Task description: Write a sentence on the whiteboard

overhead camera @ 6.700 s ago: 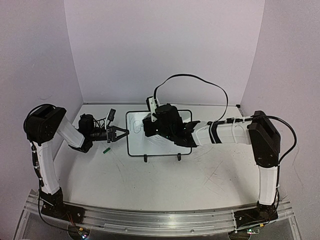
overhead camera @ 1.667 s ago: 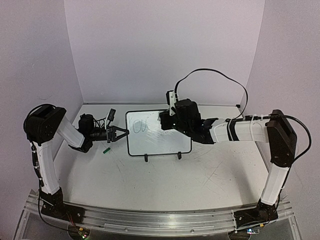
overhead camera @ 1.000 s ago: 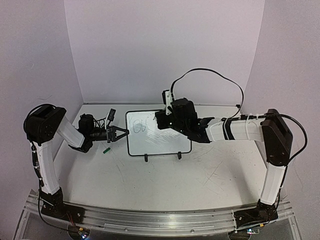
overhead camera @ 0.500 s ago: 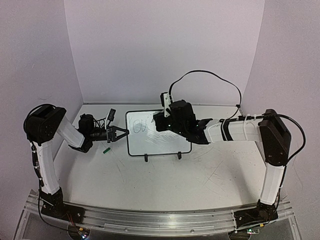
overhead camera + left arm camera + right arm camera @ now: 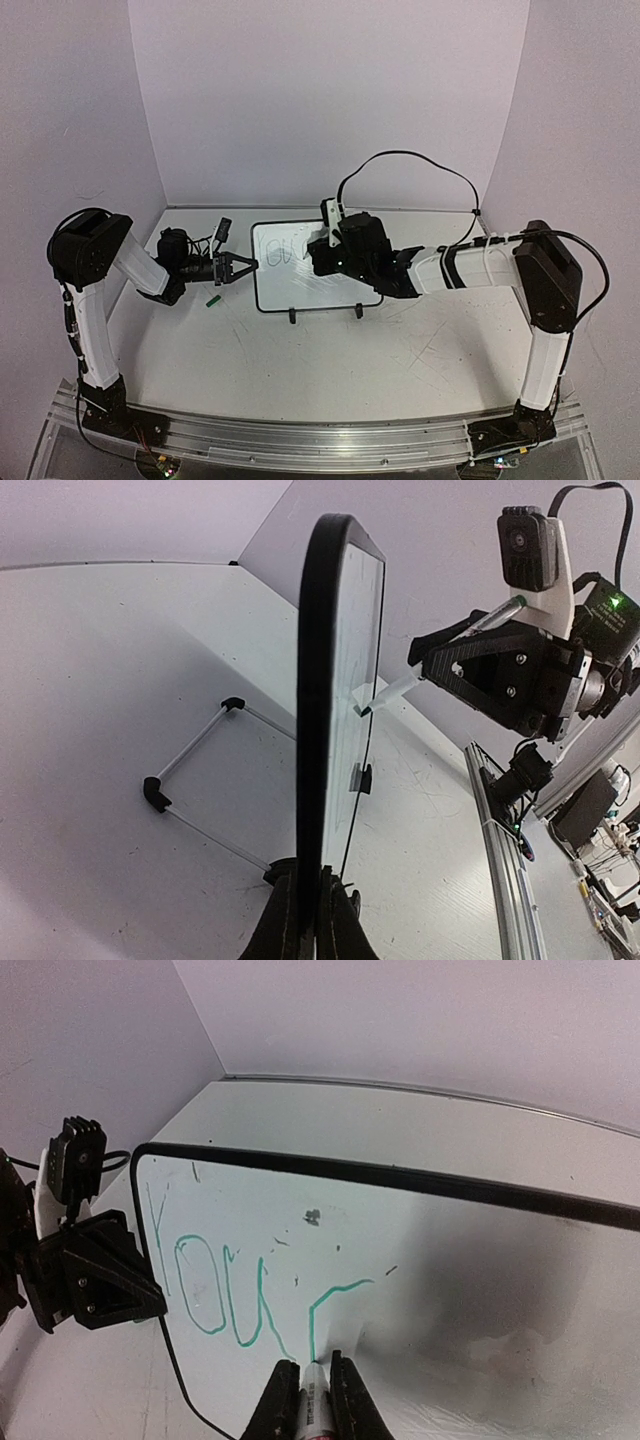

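The whiteboard (image 5: pixel 300 292) stands tilted on two black feet at the table's middle back. My left gripper (image 5: pixel 245 266) is shut on its left edge, and the left wrist view shows the black frame (image 5: pixel 318 680) between the jaws (image 5: pixel 310 920). My right gripper (image 5: pixel 318 258) is shut on a marker (image 5: pixel 313 1408) whose tip touches the board face. The sentence (image 5: pixel 215 1295) is in teal-green: it reads "You", followed by a fresh hooked stroke that ends at the marker tip. It shows faintly in the top view (image 5: pixel 278 255). The marker also shows in the left wrist view (image 5: pixel 395 690).
A small green marker cap (image 5: pixel 213 298) lies on the table below the left gripper. The right arm's black cable (image 5: pixel 400 158) loops above the board. Lilac walls close the back and sides. A metal rail (image 5: pixel 320 440) runs along the near edge.
Over several seconds the right gripper has written "You" moving rightward. In the last second it came back left and down, drawing a new hooked stroke. The left arm has not moved.
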{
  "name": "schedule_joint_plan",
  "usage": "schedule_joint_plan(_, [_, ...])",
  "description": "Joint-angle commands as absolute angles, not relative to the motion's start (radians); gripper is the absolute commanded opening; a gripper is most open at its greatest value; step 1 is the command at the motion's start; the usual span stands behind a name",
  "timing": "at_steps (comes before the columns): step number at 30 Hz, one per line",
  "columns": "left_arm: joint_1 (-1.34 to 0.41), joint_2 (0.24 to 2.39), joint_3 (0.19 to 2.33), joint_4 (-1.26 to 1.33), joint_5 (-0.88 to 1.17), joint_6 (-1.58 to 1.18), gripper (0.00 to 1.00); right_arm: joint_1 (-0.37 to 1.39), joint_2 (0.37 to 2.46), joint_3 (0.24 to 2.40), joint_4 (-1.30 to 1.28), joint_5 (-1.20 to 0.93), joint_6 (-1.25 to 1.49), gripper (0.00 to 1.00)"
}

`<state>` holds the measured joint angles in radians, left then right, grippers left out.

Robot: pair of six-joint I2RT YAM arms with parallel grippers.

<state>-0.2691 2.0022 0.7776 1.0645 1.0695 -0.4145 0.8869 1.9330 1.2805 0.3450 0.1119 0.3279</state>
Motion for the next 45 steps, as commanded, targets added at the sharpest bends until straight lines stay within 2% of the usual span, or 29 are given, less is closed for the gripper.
schedule_joint_plan(1, [-0.258, 1.982, 0.799, 1.065, 1.071, -0.393, 0.0, 0.872, 1.9, 1.251, 0.322, 0.181, 0.331, 0.0])
schedule_joint_plan(10, [-0.258, 1.983, 0.798, 1.064, 1.071, -0.393, 0.0, 0.872, 1.842, 1.227, 0.33, 0.264, 0.308, 0.0])
schedule_joint_plan(16, [-0.259, 1.984, 0.798, 1.063, 1.071, -0.393, 0.0, 0.873, 1.783, 1.188, 0.422, 0.128, 0.3, 0.0])
schedule_joint_plan(20, [-0.259, 1.983, 0.799, 1.062, 1.071, -0.391, 0.0, 0.862, 1.763, 1.164, 0.43, 0.119, 0.314, 0.0])
schedule_joint_plan(45, [-0.258, 1.982, 0.8, 1.061, 1.073, -0.391, 0.0, 0.831, 1.859, 1.256, 0.386, 0.154, 0.31, 0.0])
